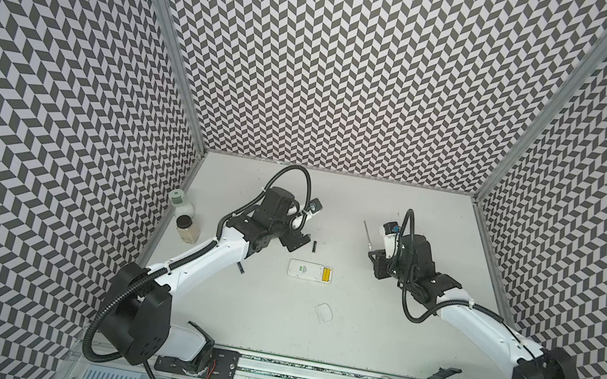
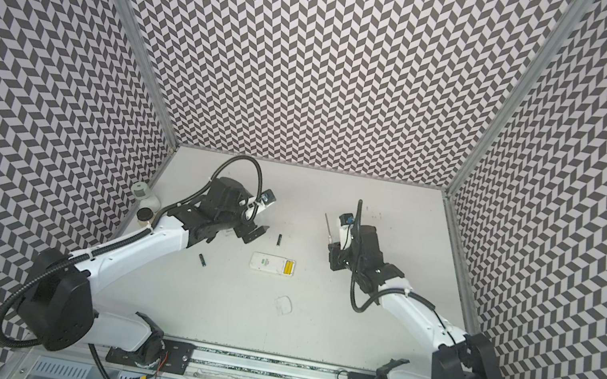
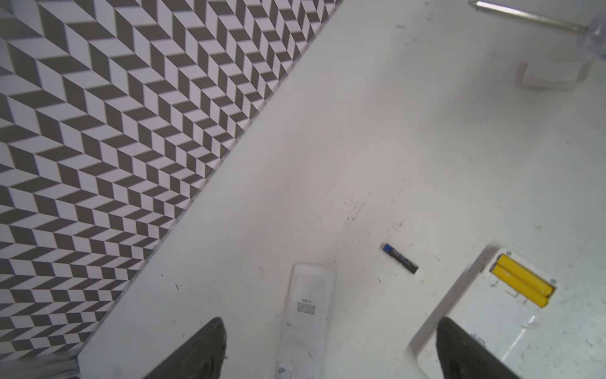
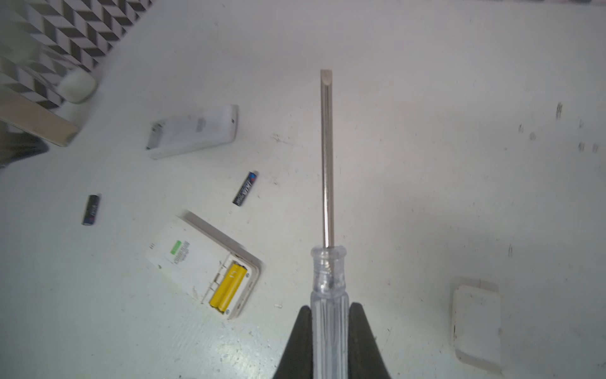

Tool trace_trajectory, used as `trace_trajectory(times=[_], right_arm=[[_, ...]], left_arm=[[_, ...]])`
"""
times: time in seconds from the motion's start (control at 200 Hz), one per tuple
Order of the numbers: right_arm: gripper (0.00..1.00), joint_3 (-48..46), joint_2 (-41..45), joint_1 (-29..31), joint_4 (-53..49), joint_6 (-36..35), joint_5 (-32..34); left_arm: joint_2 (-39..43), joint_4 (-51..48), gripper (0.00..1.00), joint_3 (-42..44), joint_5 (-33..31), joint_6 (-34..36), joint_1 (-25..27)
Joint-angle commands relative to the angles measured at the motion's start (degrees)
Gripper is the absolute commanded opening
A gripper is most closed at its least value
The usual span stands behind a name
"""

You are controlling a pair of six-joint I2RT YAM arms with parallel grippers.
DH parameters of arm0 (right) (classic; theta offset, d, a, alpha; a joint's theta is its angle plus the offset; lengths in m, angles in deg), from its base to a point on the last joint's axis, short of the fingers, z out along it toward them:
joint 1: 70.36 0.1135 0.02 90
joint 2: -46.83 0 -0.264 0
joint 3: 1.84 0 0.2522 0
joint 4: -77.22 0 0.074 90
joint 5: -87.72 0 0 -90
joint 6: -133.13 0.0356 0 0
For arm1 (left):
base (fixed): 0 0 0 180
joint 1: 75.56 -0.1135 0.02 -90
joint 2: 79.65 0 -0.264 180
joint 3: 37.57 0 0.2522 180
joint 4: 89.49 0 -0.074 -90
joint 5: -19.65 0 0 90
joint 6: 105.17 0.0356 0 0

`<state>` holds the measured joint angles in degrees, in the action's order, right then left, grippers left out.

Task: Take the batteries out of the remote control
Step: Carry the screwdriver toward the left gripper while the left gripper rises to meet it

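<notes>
The white remote control point(image 1: 304, 271) point(image 4: 187, 259) lies back-up mid-table with its compartment open, and two yellow batteries point(image 1: 326, 274) point(image 4: 228, 288) point(image 3: 521, 285) sit side by side in it. One black battery point(image 1: 313, 246) point(image 4: 245, 188) point(image 3: 400, 258) lies on the table just behind it. Another black battery point(image 2: 203, 260) point(image 4: 90, 210) lies to its left by the left arm. My left gripper point(image 1: 294, 241) point(image 3: 328, 354) hangs open over a second white remote point(image 3: 310, 305) point(image 4: 193, 131). My right gripper point(image 1: 372, 255) point(image 4: 329, 328) is shut on the clear handle of a screwdriver point(image 1: 367, 233) point(image 4: 327, 157), held off the table to the right of the remote control.
A white cover plate point(image 4: 477, 328) point(image 3: 554, 73) lies under the right gripper. A faint clear flat piece point(image 1: 323, 312) lies nearer the front. Two bottles point(image 1: 181, 200) point(image 1: 186, 229) stand against the left wall.
</notes>
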<state>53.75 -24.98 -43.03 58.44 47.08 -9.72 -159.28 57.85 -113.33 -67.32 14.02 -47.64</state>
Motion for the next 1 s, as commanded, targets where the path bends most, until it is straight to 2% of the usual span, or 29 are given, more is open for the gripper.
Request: trace_trajectory(times=[0.0,0.13,0.22,0.416,0.641,0.746,0.876,0.996], right_arm=[[0.07,-0.7,3.8,0.9,8.7,-5.4,-1.4],[0.05,-4.1,7.5,2.7,14.8,-14.6,0.0],[0.04,-4.2,9.2,4.0,16.3,-21.2,2.0],[0.03,-3.8,11.0,5.8,19.4,-32.9,6.4],[0.04,-7.1,12.6,10.4,25.1,-48.0,15.1],[0.04,-7.5,13.1,12.1,26.9,-51.5,19.3],[0.04,-10.1,12.2,14.6,31.2,-60.0,23.2],[0.04,-9.4,10.8,16.6,31.6,-61.9,26.7]], left_arm=[[-1.1,-7.5,1.0,-7.1,6.2,-3.3,-0.9],[-2.6,-11.3,0.97,-13.2,12.3,-6.5,-1.4],[-2.9,-14.5,0.95,-16.9,18.9,-7.6,-1.6],[-3.7,-17.5,0.95,-20.2,26.7,-8.0,-2.0],[-4.1,-15.9,0.86,-19.8,44.7,-13.9,-5.8],[-4.1,-15.1,0.86,-18.6,47.5,-14.9,-6.4],[-4.6,-12.9,0.83,-16.3,50.0,-16.5,-6.5],[-4.8,-13.7,0.82,-16.8,52.2,-15.5,-6.9]])
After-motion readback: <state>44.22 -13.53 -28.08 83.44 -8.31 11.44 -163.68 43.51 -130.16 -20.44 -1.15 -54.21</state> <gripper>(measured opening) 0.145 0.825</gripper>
